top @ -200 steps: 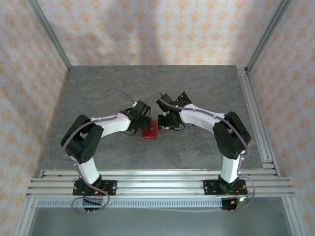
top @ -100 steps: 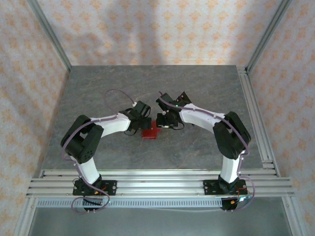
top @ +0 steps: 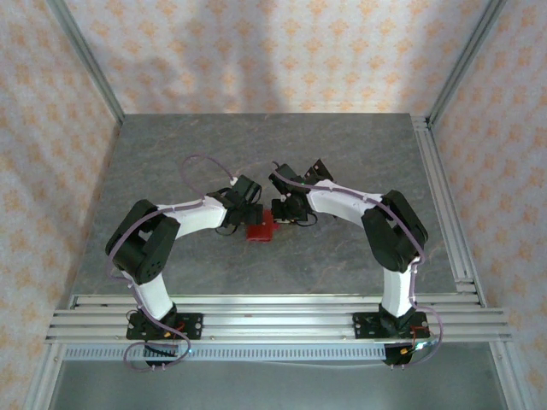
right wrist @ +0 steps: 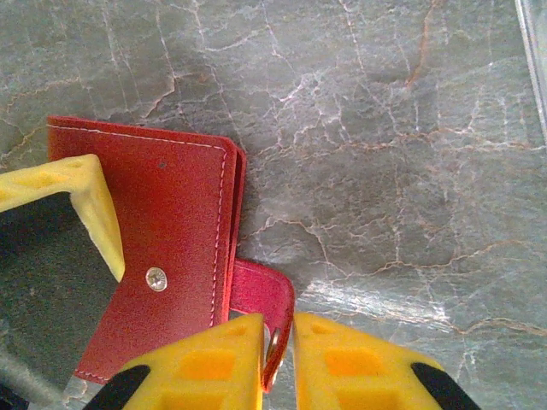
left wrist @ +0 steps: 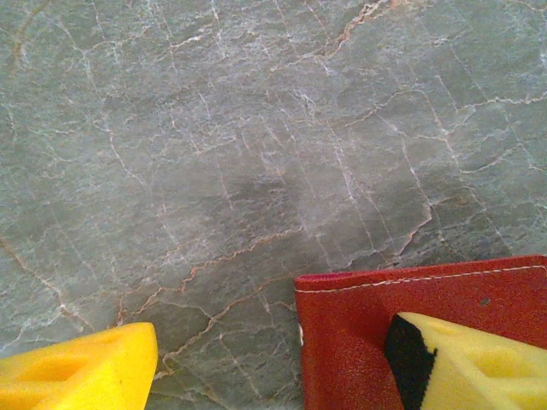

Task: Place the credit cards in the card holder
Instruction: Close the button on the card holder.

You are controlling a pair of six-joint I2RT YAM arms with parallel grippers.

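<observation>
While it lies folded, wallet [right wrist: 179,205]: pinned against sliding.
Left gripper [left wrist: 269,342]: wide open, empty, pressing down.
Right gripper [right wrist: 278,329]: pinching snap tab [right wrist: 261,295], probably to fasten.

You had soft, even overhead light. Faint broad shadows lay on the far wall [top: 256,51], and a dim patch darkened the table [left wrist: 256,188] in the left wrist view. In the right wrist view glare streaked the table; the stitching on the card holder [right wrist: 184,213] looked sharp.
</observation>
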